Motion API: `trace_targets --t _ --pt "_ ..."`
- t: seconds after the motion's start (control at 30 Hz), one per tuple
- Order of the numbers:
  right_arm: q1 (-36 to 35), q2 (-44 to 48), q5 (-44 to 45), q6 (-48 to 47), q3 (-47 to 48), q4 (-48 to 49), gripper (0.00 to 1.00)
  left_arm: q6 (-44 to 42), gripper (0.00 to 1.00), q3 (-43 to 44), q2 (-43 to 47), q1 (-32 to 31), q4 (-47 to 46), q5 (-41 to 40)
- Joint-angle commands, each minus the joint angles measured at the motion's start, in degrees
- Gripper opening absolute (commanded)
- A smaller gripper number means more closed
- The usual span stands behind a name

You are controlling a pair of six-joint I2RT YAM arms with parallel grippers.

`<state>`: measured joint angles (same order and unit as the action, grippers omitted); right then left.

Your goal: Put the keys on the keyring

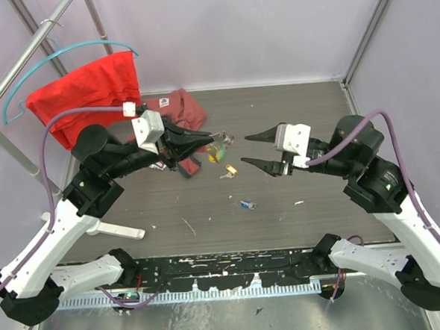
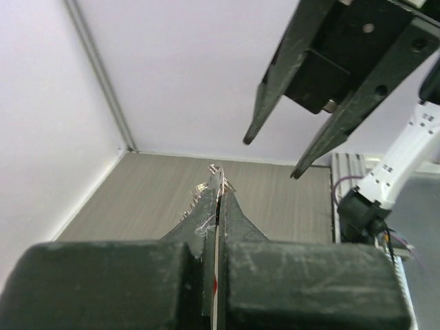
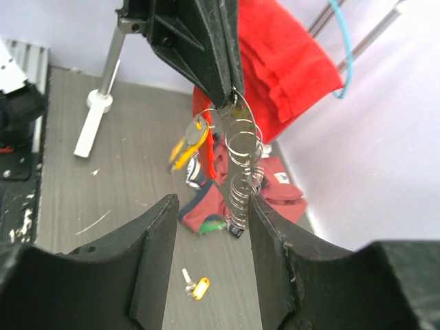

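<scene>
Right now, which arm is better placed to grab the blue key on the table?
Right. The right fingers are open and empty, though still high above the blue key; the left fingers are shut on the keyring, holding it up.

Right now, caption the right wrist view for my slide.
Left gripper holds the keyring, one yellow key hanging, before the open right gripper; another key lies on the table.

Both arms bend inward, grippers facing tip to tip. The left gripper (image 1: 211,141) points right, fingers pressed together on the keyring (image 1: 223,138). The right gripper (image 1: 245,150) points left, fingers spread wide, just short of the left's tips.
</scene>
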<state>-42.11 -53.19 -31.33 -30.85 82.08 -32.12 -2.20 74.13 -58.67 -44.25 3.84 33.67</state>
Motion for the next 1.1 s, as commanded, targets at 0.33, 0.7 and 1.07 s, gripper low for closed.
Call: trace_targets --t 0.33,0.7,1.07 --pt "-0.1 -1.7 8.8 21.9 -4.8 25.6 0.52 7.9 0.0 -8.4 4.0 0.0 -21.6 -13.9" --pt "0.0 -0.3 24.0 51.6 -8.0 38.0 0.56 6.8 0.0 -13.6 5.9 0.0 -34.6 -17.6" --pt "0.0 -1.2 15.9 28.5 -6.3 36.0 0.61 7.7 0.0 -11.3 3.7 0.0 -38.7 -15.2"
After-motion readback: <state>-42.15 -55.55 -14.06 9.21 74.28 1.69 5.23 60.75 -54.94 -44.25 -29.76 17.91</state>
